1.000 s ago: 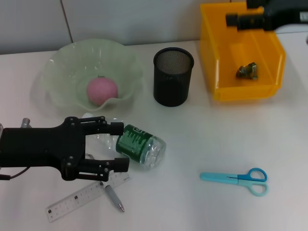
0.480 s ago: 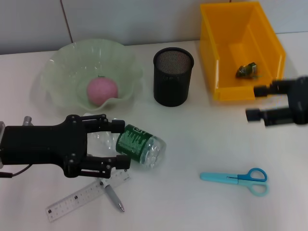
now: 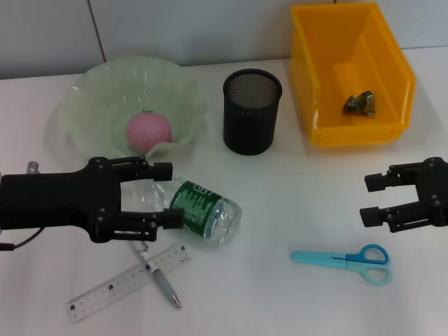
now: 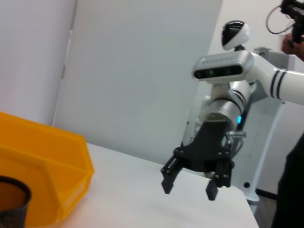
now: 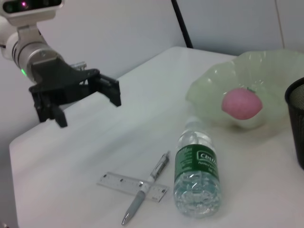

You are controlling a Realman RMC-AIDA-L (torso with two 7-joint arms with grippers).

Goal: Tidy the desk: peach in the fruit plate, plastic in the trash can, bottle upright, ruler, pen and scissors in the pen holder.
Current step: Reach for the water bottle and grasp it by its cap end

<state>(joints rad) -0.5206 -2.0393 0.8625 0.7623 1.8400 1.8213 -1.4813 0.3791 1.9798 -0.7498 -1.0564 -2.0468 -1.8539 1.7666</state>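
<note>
L gripper [image 3: 171, 194]: mine, jaws wide open, holding nothing, well above bottle, near left edge of tabletop [image 3: 280, 210].
R gripper [image 3: 372, 199]: jaws open, empty, by right edge, just above scissors [image 3: 344, 260].
Bottle [image 3: 203, 213]: lying down, front-left area.
Ruler [image 3: 126, 283] + pen [image 3: 162, 281]: crossed, near front edge.
Peach [image 3: 148, 131]: in fruit plate [image 3: 91, 91], back-left.

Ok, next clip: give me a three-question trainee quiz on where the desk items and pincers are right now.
1. True or false: the clear plastic bottle with green label stands upright.
2. Where is the pink peach? A) yellow plastic bin B) pale green glass fruit plate C) black mesh pen holder
3. Which open pincer hovers just above the light blue scissors?

Key: 1 false, it lies on its side below the open left pincer. 2 B. 3 the right pincer.
</note>
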